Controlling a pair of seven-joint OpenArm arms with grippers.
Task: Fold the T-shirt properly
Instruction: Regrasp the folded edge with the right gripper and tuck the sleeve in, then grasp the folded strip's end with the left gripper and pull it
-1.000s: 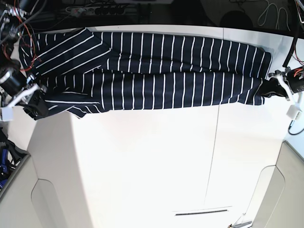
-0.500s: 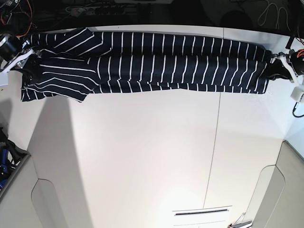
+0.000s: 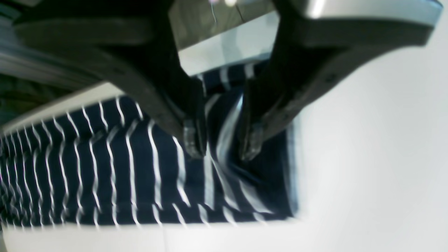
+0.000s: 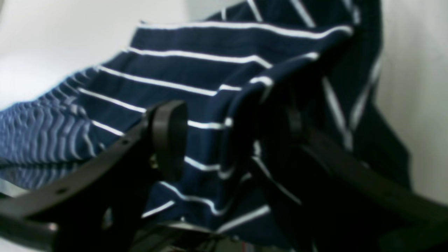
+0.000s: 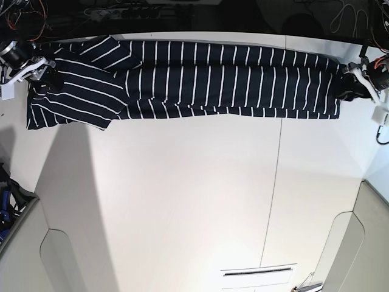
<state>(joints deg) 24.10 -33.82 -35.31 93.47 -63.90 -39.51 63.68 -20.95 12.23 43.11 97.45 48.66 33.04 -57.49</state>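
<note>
One T-shirt [image 5: 200,79] is all there is to fold, and it lies as a long, narrow band along the far edge of the white table [image 5: 182,201], sleeve end toward the base view's left and hem end toward its right. Judging by that shape, a lengthwise fold looks done: the body is doubled over on itself, and one sleeve lies across the band at the left end at a slant. What seems left is to bring the two ends together, once or twice, into a compact stack, and to square off that slanted sleeve. Two grippers are in play, one at each end of the shirt. In its wrist view the left gripper [image 3: 220,150], at the hem end, has its jaws standing apart with a ridge of striped cloth between them, the tips not pressing on it. At the sleeve end the right gripper [image 4: 227,140] has its jaws well apart with a drape of fabric rising between them, unclamped. Nothing else sits on the table near the shirt.
</note>
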